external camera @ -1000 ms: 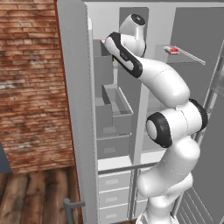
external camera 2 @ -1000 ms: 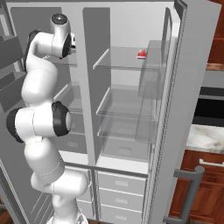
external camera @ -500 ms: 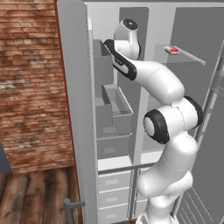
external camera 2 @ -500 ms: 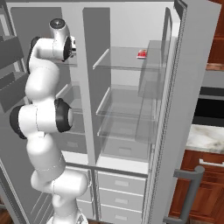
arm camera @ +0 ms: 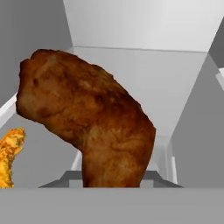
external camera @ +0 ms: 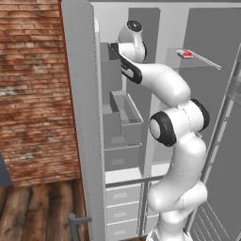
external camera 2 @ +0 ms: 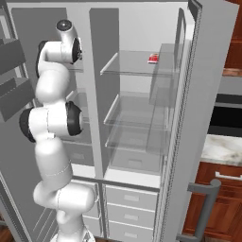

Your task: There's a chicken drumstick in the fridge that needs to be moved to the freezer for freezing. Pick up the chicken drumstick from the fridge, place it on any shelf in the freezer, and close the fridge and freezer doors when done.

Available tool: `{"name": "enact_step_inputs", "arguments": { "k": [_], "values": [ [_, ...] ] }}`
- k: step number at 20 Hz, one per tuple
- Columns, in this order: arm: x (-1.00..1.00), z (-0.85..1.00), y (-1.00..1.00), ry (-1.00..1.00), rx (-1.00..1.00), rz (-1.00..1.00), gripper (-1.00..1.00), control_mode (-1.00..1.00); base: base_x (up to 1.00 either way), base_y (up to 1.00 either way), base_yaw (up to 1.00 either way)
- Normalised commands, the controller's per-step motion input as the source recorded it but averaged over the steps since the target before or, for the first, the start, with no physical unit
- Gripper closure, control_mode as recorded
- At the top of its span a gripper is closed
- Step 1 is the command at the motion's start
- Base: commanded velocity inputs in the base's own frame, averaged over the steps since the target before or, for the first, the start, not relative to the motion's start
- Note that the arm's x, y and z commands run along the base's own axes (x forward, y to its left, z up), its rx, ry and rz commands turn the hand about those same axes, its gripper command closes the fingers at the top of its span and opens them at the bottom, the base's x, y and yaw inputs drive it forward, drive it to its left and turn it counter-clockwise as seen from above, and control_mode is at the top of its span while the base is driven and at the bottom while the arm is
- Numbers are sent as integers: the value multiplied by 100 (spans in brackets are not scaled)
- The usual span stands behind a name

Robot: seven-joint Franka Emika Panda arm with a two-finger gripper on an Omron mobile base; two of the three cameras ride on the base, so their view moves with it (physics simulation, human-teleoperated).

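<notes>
brick wall [external camera: 30, 89] and wooden floor flank a tall grey unit standing with both doors swung wide. its wider fridge [external camera 2: 142, 118] holds clear glass plates, the top one carrying a small flat red-and-white item [external camera 2: 153, 58]. the white arm [external camera: 176, 141] reaches up into the narrower freezer [external camera: 123, 113], among grey bins. in the hand view, the claw is pressed together on the chicken drumstick [arm camera: 89, 127], held up inside the freezer, with an orange-yellow piece [arm camera: 9, 153] beside it.
</notes>
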Motion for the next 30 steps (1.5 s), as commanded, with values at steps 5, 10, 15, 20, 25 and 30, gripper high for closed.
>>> {"name": "enact_step_inputs", "arguments": {
  "k": [5, 10, 15, 20, 25, 30],
  "values": [
    [49, -20, 25, 0, -11, -5, 100, -100, 0, 0, 0],
    [47, -29, 4, 0, -6, -2, 100, -100, 0, 0, 0],
    [37, -42, 0, 1, 0, 0, 100, -100, 0, 0, 0],
    [39, -58, 0, 7, 0, 0, 100, -100, 0, 0, 0],
    [11, -97, 0, 8, 0, 0, -100, -100, 0, 0, 0],
    [-12, -82, 0, -6, 0, 0, -100, -100, 0, 0, 0]
  ]
}}
